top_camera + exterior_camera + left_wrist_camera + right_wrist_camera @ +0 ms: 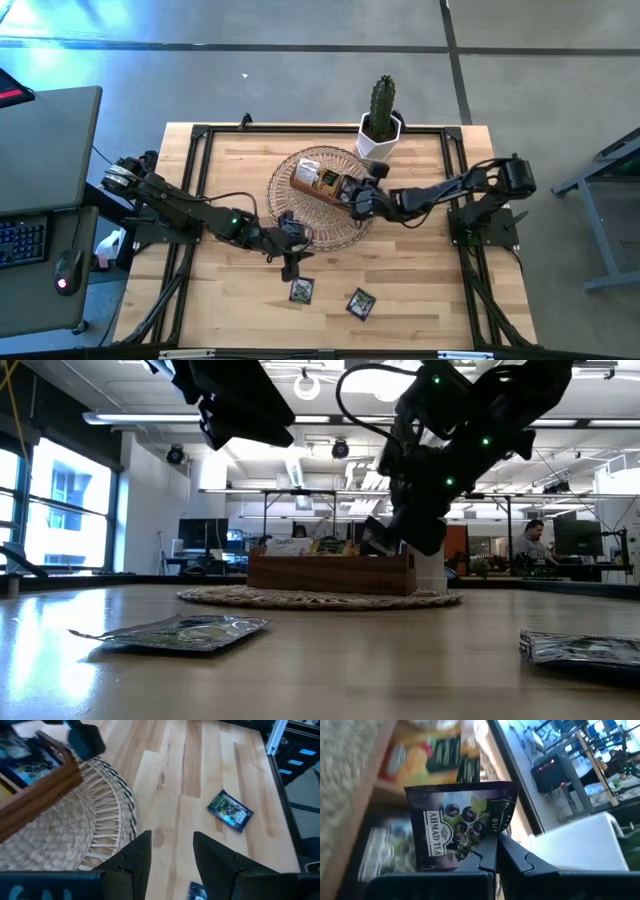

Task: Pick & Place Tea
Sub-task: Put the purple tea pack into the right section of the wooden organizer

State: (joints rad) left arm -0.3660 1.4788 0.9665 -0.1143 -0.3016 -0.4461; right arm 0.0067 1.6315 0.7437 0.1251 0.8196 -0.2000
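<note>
Dark-purple tea packet point(457, 827) pinched in right end effector point(496, 851), left end effector point(170, 855) parted, empty.

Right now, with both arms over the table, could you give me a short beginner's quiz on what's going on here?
1. True or false: the right gripper is shut on a dark Ahmad Tea packet.
2. How many tea packets lie loose on the bare wooden table: A one, B two, C four?
3. Fill in: the wooden tea box sits on a round ____ mat.

Key:
1. True. It holds the packet above the box.
2. B. One packet and another lie in front of the mat; the left gripper is open above the table near the mat's edge.
3. Wicker.
</note>
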